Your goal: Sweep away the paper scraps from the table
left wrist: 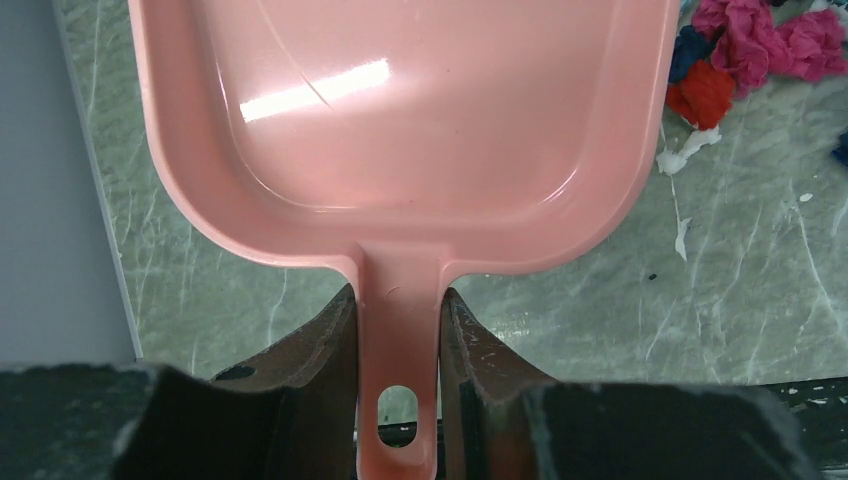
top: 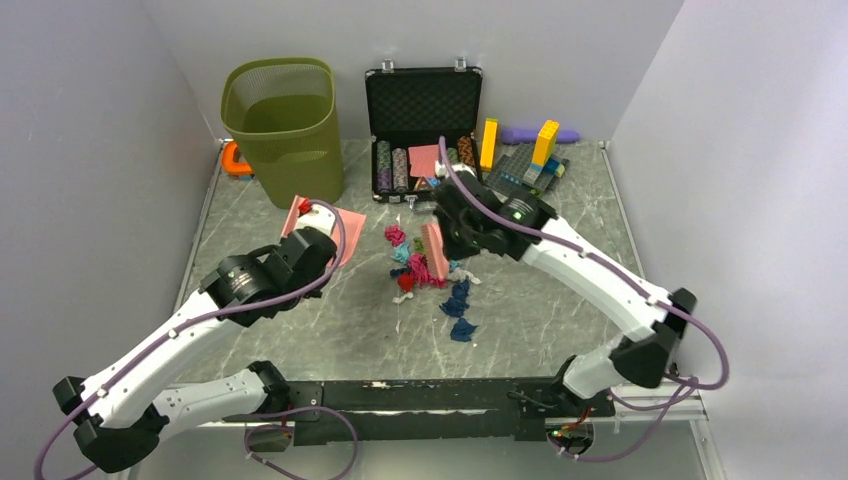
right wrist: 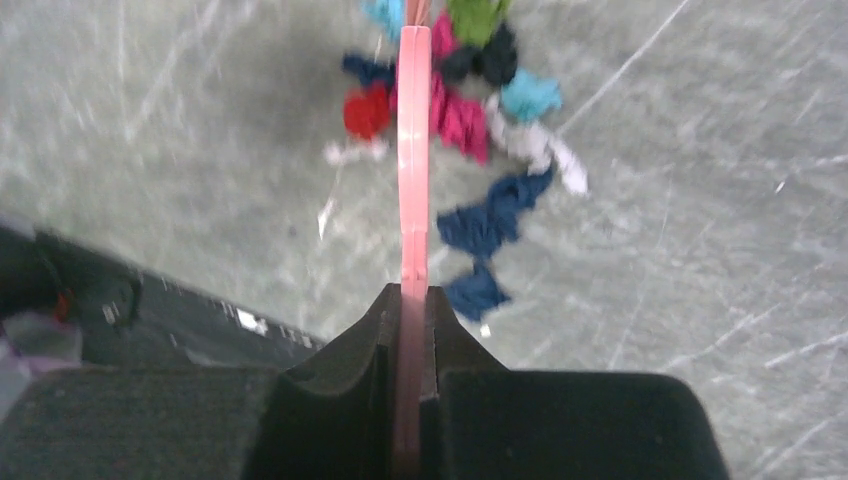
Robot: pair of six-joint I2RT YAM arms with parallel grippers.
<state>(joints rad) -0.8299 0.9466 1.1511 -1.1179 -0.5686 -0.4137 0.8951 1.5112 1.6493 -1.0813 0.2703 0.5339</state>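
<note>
Three plain lilac-grey walls (top: 90, 150) enclose the surface (top: 560, 310), a flat grey-green slab with a marble pattern of thin white veins and metal rails along its edges. Both white arms reach inward from the near edge. At the far left stands an olive perforated waste bin (top: 285, 130), tapered and open-topped, with an orange object (top: 235, 160) partly hidden behind it. Just right of the bin, an open black case (top: 424, 105) lined with foam holds rows of stacked poker chips (top: 392, 165). Toy bricks (top: 530, 160), yellow uprights on a grey base, stand right of the case. The left hand (left wrist: 398, 310) is closed narrowly on the handle of a glossy pink plastic dustpan (left wrist: 410, 110), a shallow square tray with rounded corners, which sits left of the scraps and near the bin. The right hand (right wrist: 408, 300) grips a pink brush (right wrist: 414, 150) between its fingers, seen edge-on from the wrist, its far end down among the scraps. The paper scraps (top: 430, 275) lie mid-surface between the two hands. They are small crumpled wads in magenta, dark blue, teal, white, green and red. Most are bunched at the brush, while a few dark blue ones lie slightly nearer the arm bases, and small white flecks lie scattered close by.
</note>
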